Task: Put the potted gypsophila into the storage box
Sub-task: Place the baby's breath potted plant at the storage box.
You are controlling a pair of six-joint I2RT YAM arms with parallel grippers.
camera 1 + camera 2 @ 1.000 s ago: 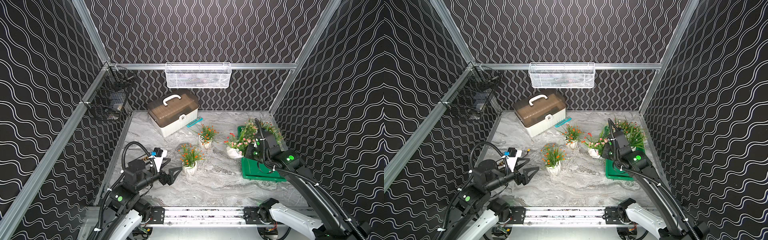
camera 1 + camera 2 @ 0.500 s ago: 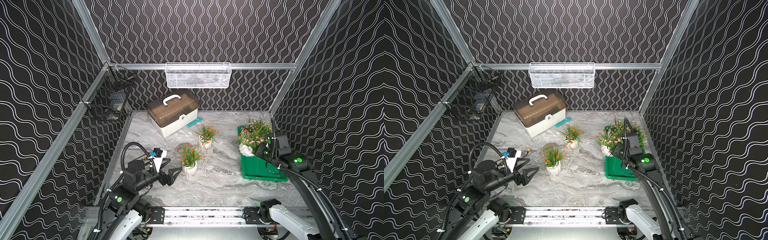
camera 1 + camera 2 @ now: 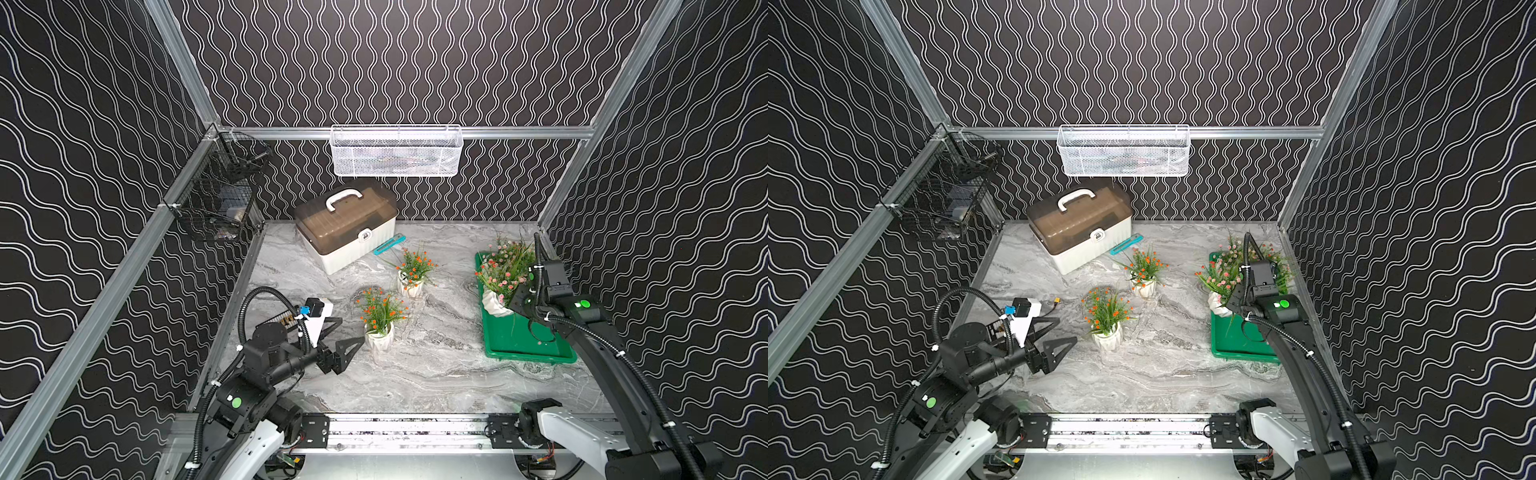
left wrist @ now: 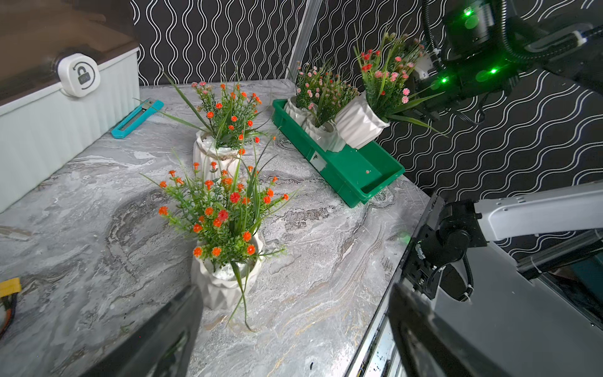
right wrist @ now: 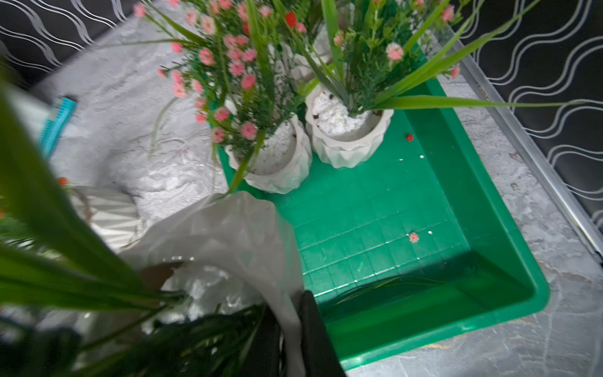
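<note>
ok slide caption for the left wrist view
Open left gripper faces an orange-flowered pot; right gripper holds a pink-flowered pot over the storage box.

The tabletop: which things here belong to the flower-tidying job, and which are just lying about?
Job: green storage box; pink-flowered pot held by the right gripper; pots in the box; two orange-flowered pots on the table.
Lying about: white case with brown lid; teal utility knife; white wire basket; black wire basket.

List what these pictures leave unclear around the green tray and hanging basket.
- Pot count in the bright-green plastic tray: foliage and the right arm cover it, both top views.
- Tilted white ribbed pot in the right jaws: blurred and cut off in the right wrist view.
- White wire-mesh basket contents: too small behind mesh, top views.
</note>
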